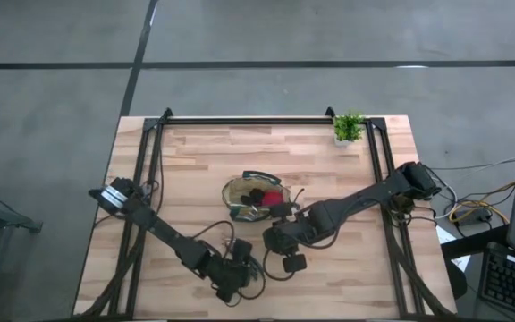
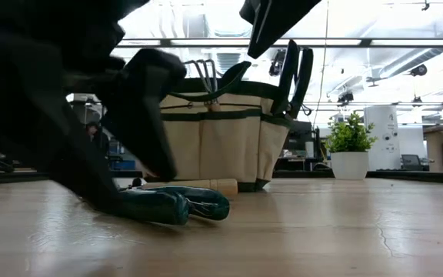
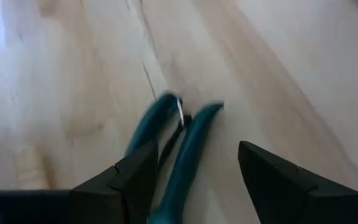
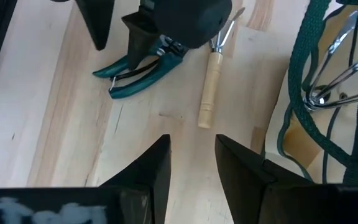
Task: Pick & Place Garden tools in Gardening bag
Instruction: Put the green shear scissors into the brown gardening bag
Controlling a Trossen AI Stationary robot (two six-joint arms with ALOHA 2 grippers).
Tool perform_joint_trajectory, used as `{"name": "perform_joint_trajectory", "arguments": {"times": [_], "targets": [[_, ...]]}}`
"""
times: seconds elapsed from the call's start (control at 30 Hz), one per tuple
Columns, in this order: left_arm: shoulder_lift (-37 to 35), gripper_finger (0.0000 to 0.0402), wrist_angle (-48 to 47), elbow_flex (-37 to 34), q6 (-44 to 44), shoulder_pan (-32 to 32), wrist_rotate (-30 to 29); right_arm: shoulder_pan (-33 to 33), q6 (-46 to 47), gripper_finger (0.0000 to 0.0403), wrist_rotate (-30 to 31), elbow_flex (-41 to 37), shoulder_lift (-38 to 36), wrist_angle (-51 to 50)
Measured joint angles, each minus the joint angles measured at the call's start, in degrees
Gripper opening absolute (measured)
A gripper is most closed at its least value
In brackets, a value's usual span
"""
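The left claw (image 3: 191, 180) is down at the near middle of the counter (image 1: 195, 161), its fingers spread to either side of the teal-handled pruning shears (image 3: 182, 146) that lie flat on the wood, not yet pinched. To do this well, it should probably settle lower and close across both handles together, so the shears do not splay open when lifted. The gardening bag (image 1: 256, 199) stands just beyond, toward the counter's middle, already holding several tools. A wooden-handled tool (image 4: 209, 87) lies beside the shears and should be left undisturbed. The right claw (image 4: 191, 158) hovers released next to the bag; the lift path should pass clear of it.
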Motion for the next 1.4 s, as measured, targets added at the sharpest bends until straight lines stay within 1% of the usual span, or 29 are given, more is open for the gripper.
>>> {"name": "perform_joint_trajectory", "arguments": {"times": [0.17, 0.4, 0.47, 0.67, 0.7, 0.93, 1.03, 1.17, 1.27, 1.4], "targets": [[0.7, 0.0199, -2.23, 0.23, -0.3, 1.06, 2.27, -0.02, -0.19, 0.0111, 0.05, 0.0, -0.07, 0.22], [2.93, 0.0151, -0.6, 0.45, -1.14, 3.69, 4.48, -0.02, -0.15, 0.0097, 0.05, 0.0, -0.09, 0.36], [3.19, 0.0133, -0.35, 0.48, -1.39, 4.29, 6.0, -0.02, -0.15, 0.0094, 0.03, 0.0, -0.09, 0.35], [2.57, 0.0054, 0.67, 0.3, -2.25, 4.55, 5.75, -0.02, -0.17, 0.0083, 0.04, 0.0, -0.09, 0.29], [2.25, 0.0049, 0.49, 0.24, -2.15, 4.56, 5.64, -0.02, -0.1, 0.0081, 0.02, 0.0, -0.09, 0.15], [-0.16, 0.0049, 0.46, 0.06, -1.48, 4.3, 4.17, 0.02, 3.61, 0.0067, -0.03, 0.0, -0.7, -5.11], [-2.39, 0.0049, 0.55, 0.06, -0.85, 3.9, 3.28, 0.24, 4.39, 0.0061, -0.01, 0.0, -0.98, -5.73], [-8.18, 0.0049, 0.91, -2.39, -0.26, 2.85, 0.32, 0.85, 4.52, 0.0056, -0.01, 0.02, -1.29, -5.72], [-14.38, 0.0049, 3.4, -7.32, -1.53, 1.89, -4.38, 1.14, 4.52, 0.0053, 0.01, 0.02, -1.38, -5.69], [-24.69, 0.0049, 15.23, -17.87, -2.14, 0.19, -8.86, 1.38, 4.53, 0.0052, 0.13, -0.06, -1.38, -5.6]]}}
